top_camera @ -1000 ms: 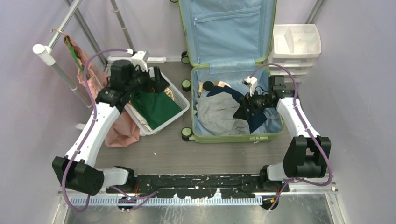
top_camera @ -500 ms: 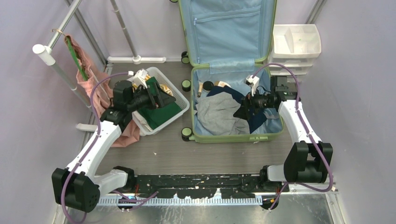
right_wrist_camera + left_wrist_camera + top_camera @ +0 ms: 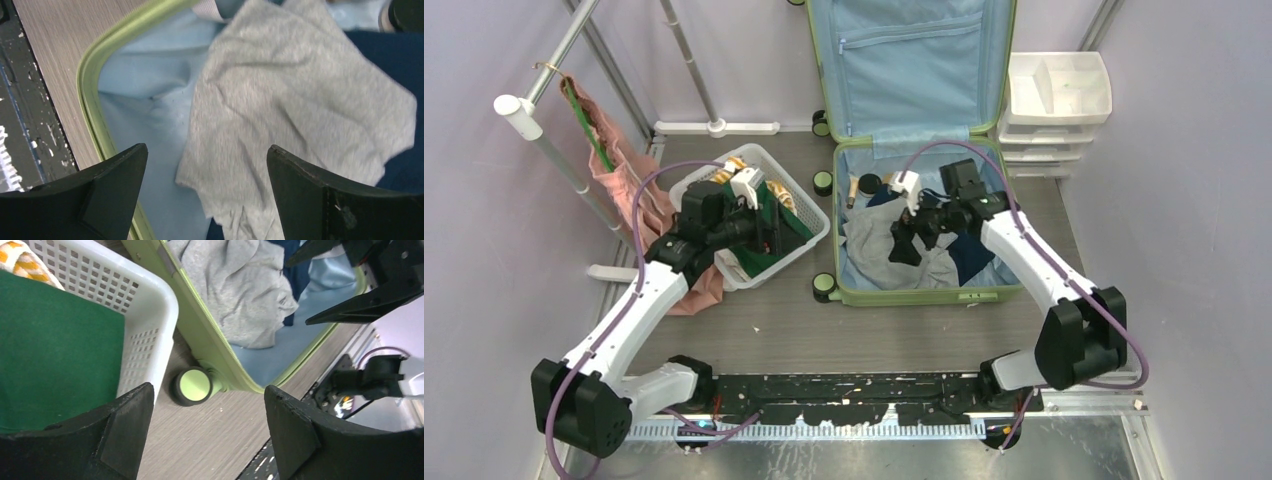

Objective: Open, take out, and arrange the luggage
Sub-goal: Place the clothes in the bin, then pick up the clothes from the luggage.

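The light-green luggage [image 3: 924, 296] lies open on the floor, its pale blue lid [image 3: 914, 60] leaning against the back wall. Inside lie a grey garment [image 3: 879, 250] and a navy one [image 3: 974, 255]. My right gripper [image 3: 902, 245] hangs open just above the grey garment [image 3: 290, 100], near the luggage rim [image 3: 92, 100], with nothing between its jaws [image 3: 206, 149]. My left gripper [image 3: 774, 232] is open and empty over the right side of the white basket [image 3: 145, 315]. Its jaws [image 3: 207, 390] frame the floor beside a luggage wheel [image 3: 194, 386].
The basket holds a green cloth [image 3: 55, 350] and a yellow-patterned item. A white drawer unit [image 3: 1059, 100] stands to the right of the luggage. A pink garment [image 3: 624, 170] hangs from a clothes rail [image 3: 554, 150] at left. A black jar [image 3: 869, 184] sits at the back of the luggage.
My left gripper moved from the back of the basket toward its front. My right gripper moved left from the navy garment to above the grey one.
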{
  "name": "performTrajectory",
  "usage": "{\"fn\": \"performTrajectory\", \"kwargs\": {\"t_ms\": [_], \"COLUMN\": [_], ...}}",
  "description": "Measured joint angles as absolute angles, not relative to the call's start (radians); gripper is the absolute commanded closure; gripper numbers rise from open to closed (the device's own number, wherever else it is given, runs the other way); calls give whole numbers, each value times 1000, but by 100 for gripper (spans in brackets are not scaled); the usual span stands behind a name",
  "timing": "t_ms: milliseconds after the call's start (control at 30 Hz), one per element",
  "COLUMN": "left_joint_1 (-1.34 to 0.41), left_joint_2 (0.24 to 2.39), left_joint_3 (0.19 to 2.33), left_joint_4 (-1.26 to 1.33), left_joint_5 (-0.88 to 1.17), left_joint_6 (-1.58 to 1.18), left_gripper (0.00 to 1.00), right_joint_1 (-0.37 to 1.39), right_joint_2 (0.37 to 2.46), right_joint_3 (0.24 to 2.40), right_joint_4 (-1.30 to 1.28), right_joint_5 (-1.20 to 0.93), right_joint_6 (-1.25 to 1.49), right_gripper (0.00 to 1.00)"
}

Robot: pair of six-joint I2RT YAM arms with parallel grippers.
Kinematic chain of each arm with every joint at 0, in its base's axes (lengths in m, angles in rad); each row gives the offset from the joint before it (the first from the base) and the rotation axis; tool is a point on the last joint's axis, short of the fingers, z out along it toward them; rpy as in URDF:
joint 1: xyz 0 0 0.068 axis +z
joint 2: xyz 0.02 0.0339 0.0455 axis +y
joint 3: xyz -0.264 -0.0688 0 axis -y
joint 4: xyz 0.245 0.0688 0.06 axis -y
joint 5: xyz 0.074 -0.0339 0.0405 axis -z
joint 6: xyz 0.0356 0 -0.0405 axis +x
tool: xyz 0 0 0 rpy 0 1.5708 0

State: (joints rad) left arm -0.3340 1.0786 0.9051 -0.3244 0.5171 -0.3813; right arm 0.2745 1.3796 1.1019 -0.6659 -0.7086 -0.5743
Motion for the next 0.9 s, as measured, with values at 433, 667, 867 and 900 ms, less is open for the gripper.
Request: {"fn": "performTrajectory", "kwargs": {"t_ms": [433, 667, 867, 900], "left_joint_1": [-305, -305, -305, -305], "left_joint_2": [1138, 1046, 1063, 1066], "left_joint_3": [915, 910, 910, 910], "left_joint_4": [-404, -416, -437, -443], "left_joint_5": [493, 424, 384, 379], "left_joint_6": [-157, -109, -89, -88], "left_gripper": [19, 20, 20, 20], "right_joint_1": [377, 412, 438, 440], "right_joint_2": [1676, 1746, 1804, 1807], "right_joint_3": [1297, 1229, 1228, 1228], "right_joint_4": [-439, -255, -226, -225], "right_joint_5": [-642, -587, -542, -541], "right_joint_6": [-353, -117, -45, -38], "right_gripper": [16, 38, 45, 44]}}
